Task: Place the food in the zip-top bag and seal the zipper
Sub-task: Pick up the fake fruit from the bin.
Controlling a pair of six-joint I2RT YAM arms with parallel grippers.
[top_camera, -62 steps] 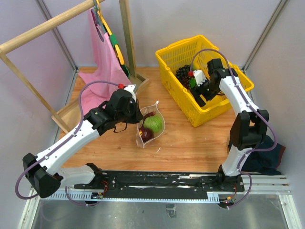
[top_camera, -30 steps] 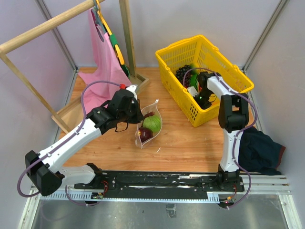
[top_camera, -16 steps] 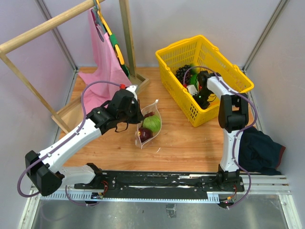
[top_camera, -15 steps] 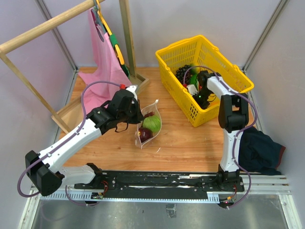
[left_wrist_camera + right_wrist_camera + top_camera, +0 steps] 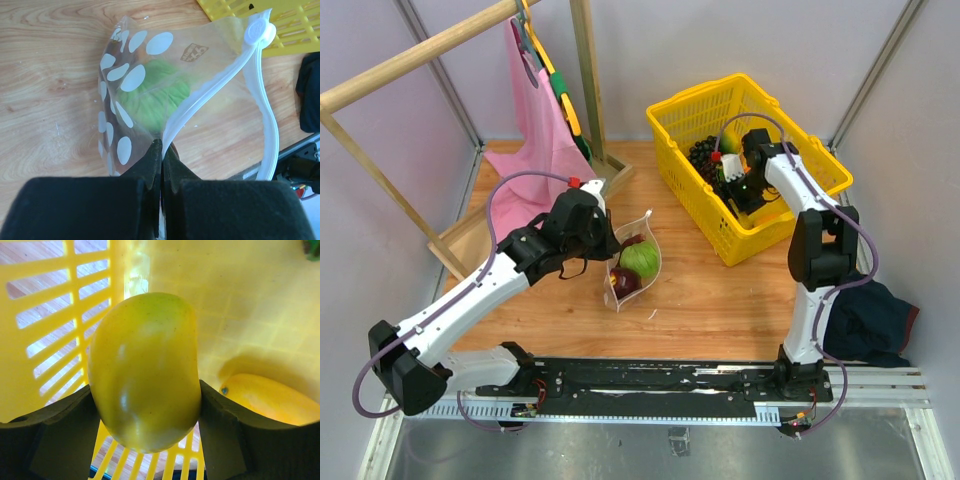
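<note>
zip-top bag (image 5: 636,262) stands on the bench (image 5: 720,300) in the top view, mouth up, with the green ball (image 5: 641,259) and the maroon ball (image 5: 625,282) already inside. your left end effector (image 5: 607,240) pinches its rim, likely to hold the mouth open for loading. your right end effector (image 5: 741,182) is down in the yellow basket (image 5: 685,108), well apart from the bag.

at the left wrist, that end effector is clamped on the zipper (image 5: 220,82), whose two sides gape apart beyond the grip.

at the right wrist, the end effector squeezes a yellow lemon-like piece (image 5: 145,370). another yellow fruit (image 5: 272,400) lies on the basket floor. next, i judge, you carry that piece to the open mouth.
</note>
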